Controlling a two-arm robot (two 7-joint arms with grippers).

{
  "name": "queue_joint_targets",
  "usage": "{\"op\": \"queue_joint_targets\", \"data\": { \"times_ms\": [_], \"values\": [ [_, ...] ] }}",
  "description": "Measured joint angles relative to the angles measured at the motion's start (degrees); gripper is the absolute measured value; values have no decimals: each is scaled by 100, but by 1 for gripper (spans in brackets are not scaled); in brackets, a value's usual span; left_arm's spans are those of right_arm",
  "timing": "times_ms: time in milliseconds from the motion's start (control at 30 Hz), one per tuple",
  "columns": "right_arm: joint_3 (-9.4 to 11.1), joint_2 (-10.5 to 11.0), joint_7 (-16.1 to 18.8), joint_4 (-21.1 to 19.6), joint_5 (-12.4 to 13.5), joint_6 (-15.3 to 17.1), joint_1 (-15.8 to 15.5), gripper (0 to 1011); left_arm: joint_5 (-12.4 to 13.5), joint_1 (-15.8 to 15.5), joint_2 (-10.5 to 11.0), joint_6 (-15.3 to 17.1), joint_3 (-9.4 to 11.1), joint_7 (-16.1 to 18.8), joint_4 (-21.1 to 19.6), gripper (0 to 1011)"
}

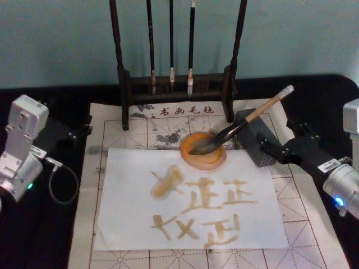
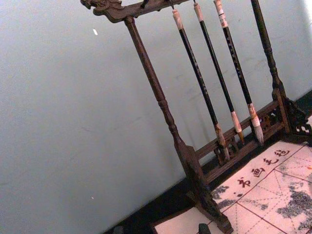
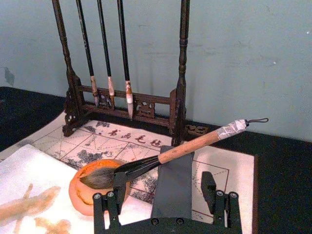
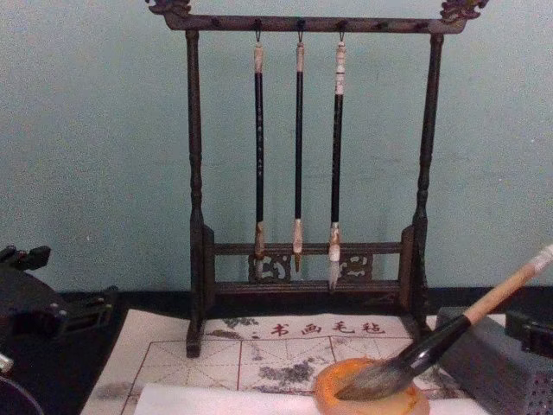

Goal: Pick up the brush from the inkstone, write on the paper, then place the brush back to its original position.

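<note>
1. The brush (image 1: 241, 125) has a pale wood handle with a taped end, a black middle and bushy grey bristles. It lies tilted, bristles in the inkstone (image 1: 203, 151) and handle propped on the grey block (image 1: 255, 143).
2. The inkstone is a small orange-rimmed dish at the paper's (image 1: 190, 202) far edge, on the grid mat (image 1: 303, 207).
3. The paper carries tan strokes, a bit smeary.
4. The right tool (image 3: 165, 202) sits just right of the block with its fingers spread, gripping nothing.
5. The left tool (image 1: 76, 131) is parked on the table's left; it's open and empty.
6. The rack (image 4: 307, 164) holds three thin brushes (image 4: 298, 147); its top is cut off in the head view.
</note>
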Motion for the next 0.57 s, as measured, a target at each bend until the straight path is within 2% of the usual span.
{"op": "queue_joint_targets", "data": {
  "times_ms": [567],
  "values": [
    [0, 0, 0, 0, 5, 2, 0, 1000, 0, 0, 0, 0, 0, 0, 0, 1001]
  ]
}}
